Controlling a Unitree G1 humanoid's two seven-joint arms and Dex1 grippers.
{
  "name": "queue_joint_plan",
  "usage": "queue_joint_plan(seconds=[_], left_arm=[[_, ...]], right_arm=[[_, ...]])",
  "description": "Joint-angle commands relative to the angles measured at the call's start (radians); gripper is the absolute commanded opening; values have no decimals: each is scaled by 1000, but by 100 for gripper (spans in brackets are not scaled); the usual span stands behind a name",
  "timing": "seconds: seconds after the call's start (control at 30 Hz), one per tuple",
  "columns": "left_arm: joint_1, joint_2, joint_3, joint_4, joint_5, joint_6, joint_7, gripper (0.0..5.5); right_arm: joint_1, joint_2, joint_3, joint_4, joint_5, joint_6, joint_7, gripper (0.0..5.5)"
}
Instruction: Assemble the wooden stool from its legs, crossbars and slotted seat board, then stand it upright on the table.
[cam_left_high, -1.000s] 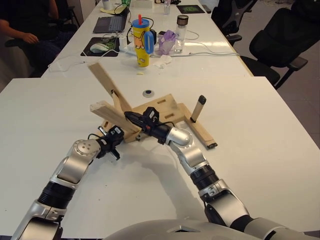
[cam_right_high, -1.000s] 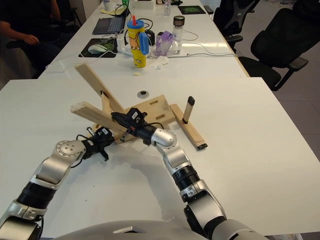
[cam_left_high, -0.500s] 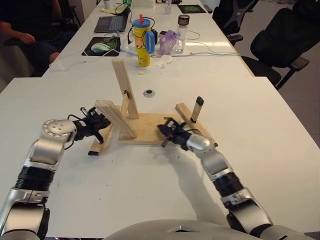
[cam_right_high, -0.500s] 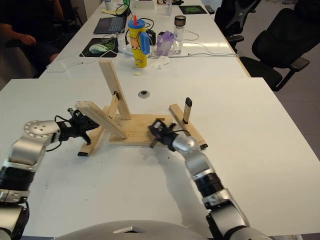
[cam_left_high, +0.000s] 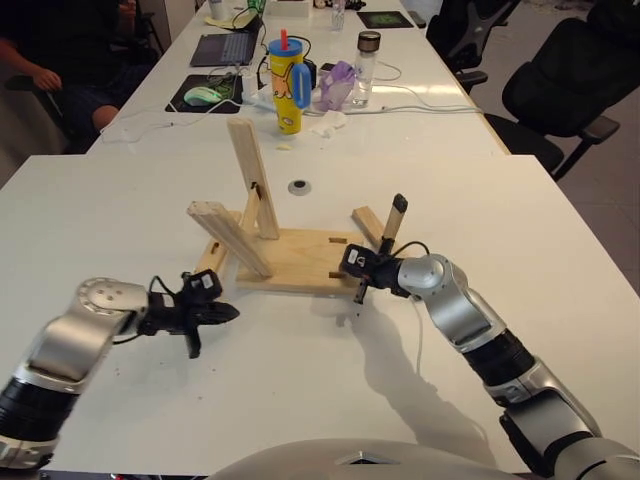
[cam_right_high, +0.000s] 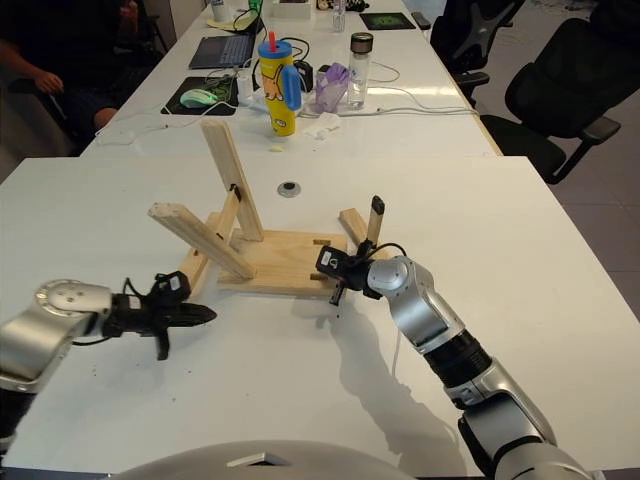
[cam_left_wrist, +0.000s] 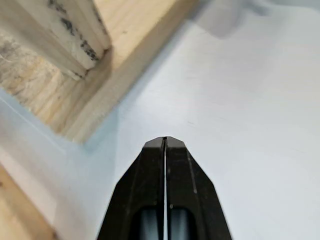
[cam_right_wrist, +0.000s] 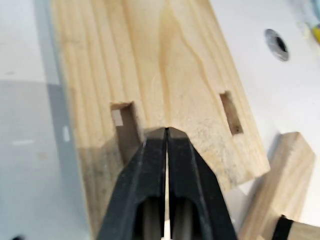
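One slotted seat board (cam_left_high: 295, 262) lay on the near surface (cam_left_high: 540, 260). Six wooden sticks could be counted around it. Four were on the left: an upright stick (cam_left_high: 252, 178), a tilted stick (cam_left_high: 228, 238), a short stick between them and a flat left stick (cam_left_high: 209, 257). Two were on the right: a flat right stick (cam_left_high: 366, 223) and a black-capped stick (cam_left_high: 395, 216). Legs could not be told from crossbars. There were two robot hands, the left hand (cam_left_high: 232, 313) and the right hand (cam_left_high: 358, 292). The far surface (cam_left_high: 440, 110) carried one yellow cup (cam_left_high: 284, 85), one clear bottle (cam_left_high: 361, 68), one laptop (cam_left_high: 222, 48) and one computer mouse (cam_left_high: 203, 95). Two office chairs (cam_left_high: 565, 90) stood to the far right.
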Motion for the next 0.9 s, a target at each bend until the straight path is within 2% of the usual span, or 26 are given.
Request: queue_joint_plan(seconds=[0.03,0.17,0.4,0.53,0.73,0.9], left_arm=[[-72,-121,-132,99,150,-14,163,1],[-135,-192,-183,209,228,-57,242,1],[-362,-310,-213,551,280,-237,242,1],[-437,-359,-204,680,292,-317,240,1],[-396,-348,-183,650,301,-312,225,1],[-281,-281,-121,486,294,-234,234,1]], right_arm=[[119,-29,136,8,39,139,125,0],[110,23,113,-8,76,155,96,0],[93,219,-14,55,158,136,-48,0],[76,279,-58,76,169,115,-129,0],[97,322,-173,-51,177,-22,-283,0],[209,304,-300,-258,312,-24,-267,0]])
